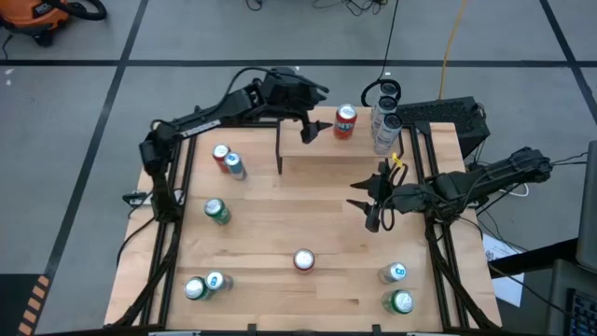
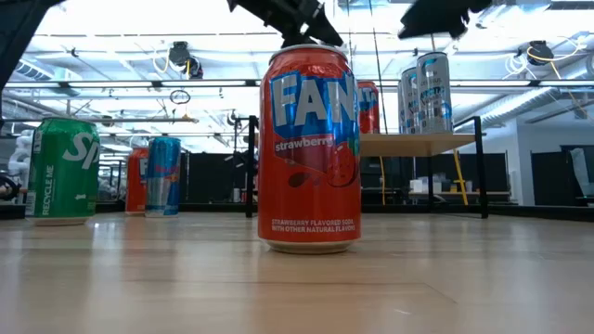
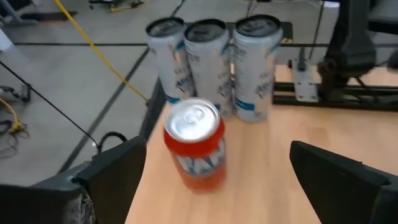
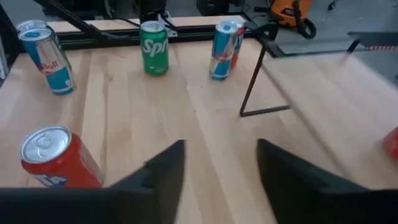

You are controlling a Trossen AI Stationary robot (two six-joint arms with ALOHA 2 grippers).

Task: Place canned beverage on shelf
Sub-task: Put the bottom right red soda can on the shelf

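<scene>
Left gripper (image 1: 309, 126) standing over the shelf (image 1: 322, 154) with its jaws apart, a red soda can (image 1: 345, 122) sitting free on the board.

The red soda can is standing upright on the shelf just beside three tall white cans (image 1: 385, 119), so four look placed. The right gripper (image 1: 375, 207) is hovering above the bare tabletop (image 1: 280, 224) near the shelf's front edge, fingers parted and gripping nothing. Many cans are waiting on the table: a red Fanta strawberry can (image 1: 304, 260) at centre, a green Sprite can (image 1: 216, 212), a blue Red Bull can (image 1: 235, 166). The job is looking well short of half done.
</scene>
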